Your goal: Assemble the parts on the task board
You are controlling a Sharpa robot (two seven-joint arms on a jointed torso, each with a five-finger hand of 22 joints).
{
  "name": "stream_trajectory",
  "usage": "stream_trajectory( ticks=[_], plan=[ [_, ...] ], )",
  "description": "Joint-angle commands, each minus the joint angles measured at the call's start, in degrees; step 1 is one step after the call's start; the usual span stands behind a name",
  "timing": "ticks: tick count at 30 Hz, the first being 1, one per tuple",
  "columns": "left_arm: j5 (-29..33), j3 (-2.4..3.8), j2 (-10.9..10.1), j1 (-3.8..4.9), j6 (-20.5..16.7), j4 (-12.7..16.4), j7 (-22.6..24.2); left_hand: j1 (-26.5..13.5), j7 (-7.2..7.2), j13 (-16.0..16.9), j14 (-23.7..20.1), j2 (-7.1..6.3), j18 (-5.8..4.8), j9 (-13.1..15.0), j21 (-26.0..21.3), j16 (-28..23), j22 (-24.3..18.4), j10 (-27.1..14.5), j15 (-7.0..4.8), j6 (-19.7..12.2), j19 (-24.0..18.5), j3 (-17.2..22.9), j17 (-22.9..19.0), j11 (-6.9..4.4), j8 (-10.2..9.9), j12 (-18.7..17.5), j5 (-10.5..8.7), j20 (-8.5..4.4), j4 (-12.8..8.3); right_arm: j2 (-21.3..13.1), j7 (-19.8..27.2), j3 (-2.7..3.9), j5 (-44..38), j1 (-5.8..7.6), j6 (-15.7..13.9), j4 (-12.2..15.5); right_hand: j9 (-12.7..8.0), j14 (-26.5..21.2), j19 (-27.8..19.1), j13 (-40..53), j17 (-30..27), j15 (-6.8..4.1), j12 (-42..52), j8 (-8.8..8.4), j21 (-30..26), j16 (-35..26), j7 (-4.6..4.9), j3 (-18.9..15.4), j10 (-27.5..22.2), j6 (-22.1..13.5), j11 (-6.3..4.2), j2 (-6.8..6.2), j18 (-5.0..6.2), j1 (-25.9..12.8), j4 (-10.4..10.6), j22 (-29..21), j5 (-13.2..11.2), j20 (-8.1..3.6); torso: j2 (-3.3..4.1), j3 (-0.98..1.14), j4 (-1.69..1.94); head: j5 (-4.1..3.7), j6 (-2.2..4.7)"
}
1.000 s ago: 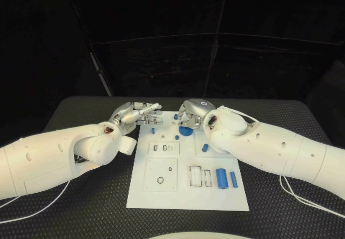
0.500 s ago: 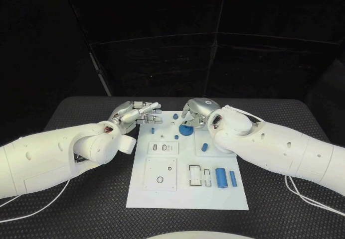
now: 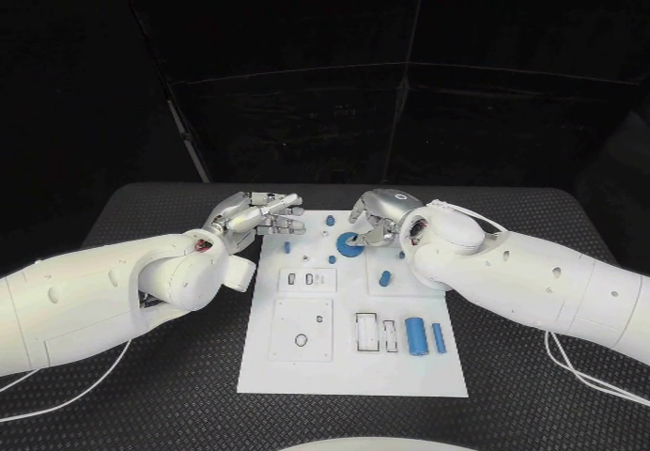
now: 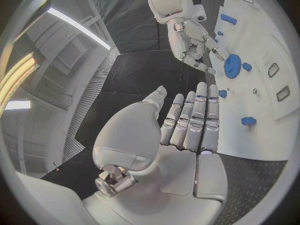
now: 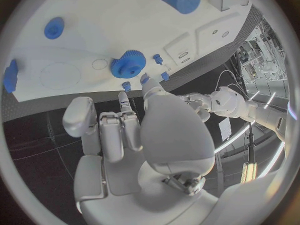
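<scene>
Overhead, the white task board (image 3: 355, 319) lies lengthwise on the black table (image 3: 162, 376), with both white arms reaching to its far end. The left hand (image 3: 260, 216) hovers over the board's far left corner; seen from the left wrist, its fingers (image 4: 195, 116) are stretched out straight and side by side, thumb apart, holding nothing. The right hand (image 3: 376, 216) hangs over the far right part of the board, its fingers curled downward; the right wrist view shows its fingertips (image 5: 125, 97) just beside a blue gear (image 5: 128, 64) that lies flat on the board, with nothing seen in its grasp, and whether they touch the gear cannot be told. In the head view the gear (image 3: 349, 246) sits just on the near side of that hand, between the two hands and closer to the right one. Small blue pegs (image 3: 287, 248) stand near the left hand's fingers. Further toward the robot, a short blue piece (image 3: 386, 278) lies near the board's right edge, under the right forearm. Nearest the robot, a thick blue cylinder (image 3: 417, 334) and a thin blue rod (image 3: 439, 337) lie side by side, well apart from both hands, beside rectangular slots (image 3: 368, 330) in the board.
</scene>
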Motion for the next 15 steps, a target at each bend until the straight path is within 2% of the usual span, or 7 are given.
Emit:
stream_trajectory(
  ticks=[1, 15],
  plan=[
    [-0.25, 0.04, 0.09, 0.09, 0.68, 0.07, 0.61, -0.42, 2.27, -0.05, 0.44, -0.3, 0.8, -0.01, -0.15, -0.31, -0.05, 0.29, -0.01, 0.39, 0.4, 0.04, -0.05, 0.21, 0.21, 0.21, 0.09, 0.19, -0.15, 0.23, 0.4, 0.01, 1.75, 0.07, 3.31, -0.2, 0.06, 5.86, 0.08, 8.03, 14.59, 0.56, -0.4, -0.23, 0.03, 0.33, -0.13, 0.04, 1.15, -0.47, 0.39, -0.02, -0.81, -0.69, 0.45, -0.03, -0.21, 0.39, 0.07, -0.02, 0.07, 0.0, -0.1],
    [-0.25, 0.04, 0.17, 0.09, 0.72, -0.07, 0.53, -0.42, 2.27, -0.05, 0.44, -0.3, 0.8, -0.01, -0.15, -0.31, -0.05, 0.29, -0.01, 0.39, 0.4, 0.04, -0.05, 0.21, 0.21, 0.21, 0.09, 0.19, -0.15, 1.2, 0.76, 0.0, 2.07, -0.32, 3.79, -1.15, 0.21, 5.86, 0.01, 8.1, 14.58, 0.62, -0.37, -0.12, -0.01, 0.33, -0.15, 0.37, 1.17, -0.18, 0.4, 0.39, -0.78, -0.27, 0.52, -0.12, -0.08, 0.48, 0.08, -0.02, 0.04, 0.12, -0.41]
  ],
)
